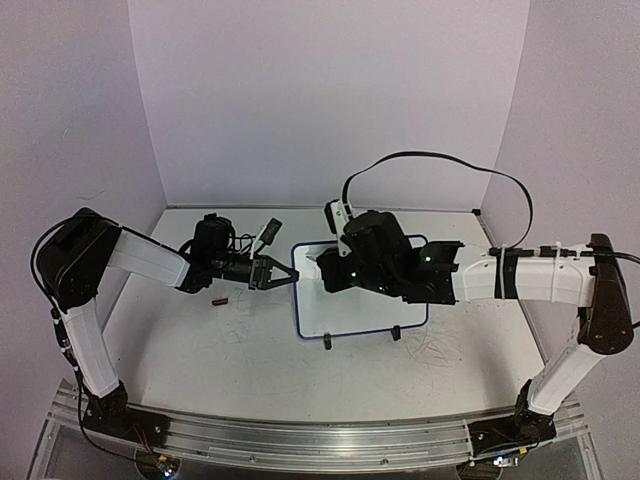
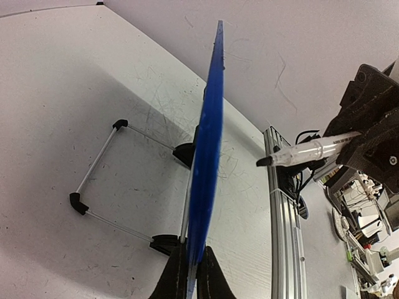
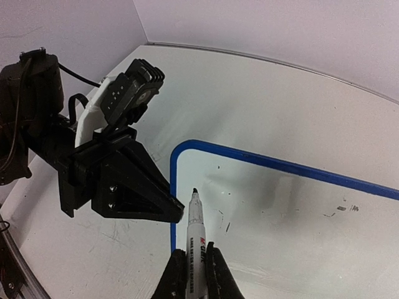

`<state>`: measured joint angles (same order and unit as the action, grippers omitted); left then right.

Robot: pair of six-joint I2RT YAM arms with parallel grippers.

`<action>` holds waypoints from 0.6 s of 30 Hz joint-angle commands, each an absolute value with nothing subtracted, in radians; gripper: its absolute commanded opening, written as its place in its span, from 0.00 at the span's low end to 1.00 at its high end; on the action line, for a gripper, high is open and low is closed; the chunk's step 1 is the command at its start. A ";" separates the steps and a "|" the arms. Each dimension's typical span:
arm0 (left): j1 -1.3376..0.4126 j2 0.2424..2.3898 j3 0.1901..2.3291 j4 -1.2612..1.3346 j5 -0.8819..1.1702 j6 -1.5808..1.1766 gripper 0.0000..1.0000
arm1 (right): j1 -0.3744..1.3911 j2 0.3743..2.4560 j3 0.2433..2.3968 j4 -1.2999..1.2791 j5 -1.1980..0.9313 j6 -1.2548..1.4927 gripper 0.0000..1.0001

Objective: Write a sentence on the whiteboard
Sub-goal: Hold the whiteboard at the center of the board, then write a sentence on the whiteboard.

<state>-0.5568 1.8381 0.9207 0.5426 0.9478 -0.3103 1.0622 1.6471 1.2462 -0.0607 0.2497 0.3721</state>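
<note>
From above, found the whiteboard [image 1: 355, 310] propped on two black feet mid-way across the counter [image 1: 200, 340], with the left fingers [image 1: 291, 276] pinched on its left edge. Looked unwritten, though partly hidden by the right arm [image 1: 540, 275].

From the left wrist, saw its thin blue frame edge-on and clamped tight, with the wire stand [image 2: 98, 161] behind. Judged light, stiff, slick and tippy, best held at the frame.

From the right wrist, saw the right fingers [image 3: 194, 274] shut round a capless marker [image 3: 197, 230], tip near the clamped corner. Called for gentle pressure.
</note>
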 commanded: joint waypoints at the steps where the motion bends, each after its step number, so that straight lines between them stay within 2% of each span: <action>1: -0.558 1.839 0.908 0.552 0.959 -0.322 0.00 | 1.068 1.669 1.290 -0.036 0.271 0.379 0.00; 18: -0.558 1.839 0.911 0.552 0.958 -0.328 0.00 | 1.068 1.679 1.291 -0.043 0.314 0.388 0.00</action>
